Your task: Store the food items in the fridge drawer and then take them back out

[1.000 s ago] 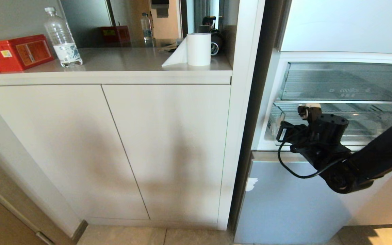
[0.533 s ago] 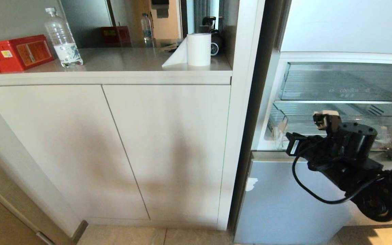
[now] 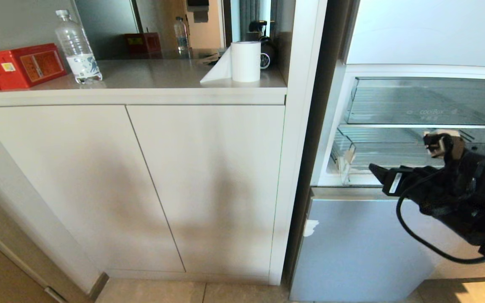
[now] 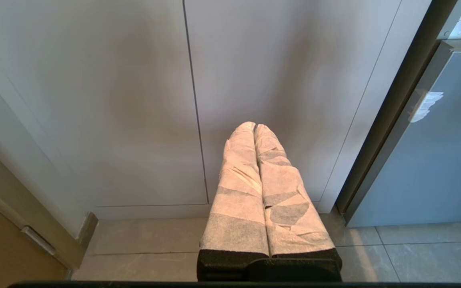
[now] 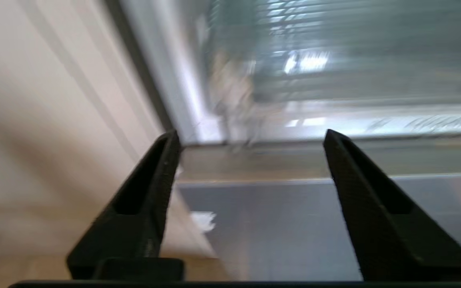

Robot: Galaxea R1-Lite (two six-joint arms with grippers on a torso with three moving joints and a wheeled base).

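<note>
The fridge drawer [image 3: 394, 153] is the clear one with a ribbed floor in the open fridge at the right. Its blurred front lip [image 5: 334, 120] fills the far part of the right wrist view. My right arm [image 3: 465, 189] hangs in front of the drawer and the lower door, a little apart from them. In the right wrist view my right gripper [image 5: 250, 138] is open, with nothing between its black fingers. My left gripper [image 4: 254, 126] is shut on nothing, its taped fingers pointing at the cabinet doors and the floor. The food items are out of view.
A clear bin with faint lettering [image 3: 427, 101] sits above the drawer. Below it is the blue-grey lower fridge door [image 3: 360, 248]. On the counter at the left stand a red box [image 3: 19, 65], a water bottle [image 3: 76, 46] and a paper roll [image 3: 246, 61]. White cabinet doors [image 3: 141, 185] are underneath.
My right arm has drawn back from the drawer's front, moving right in the head view. The drawer and the counter things have stayed in place.
</note>
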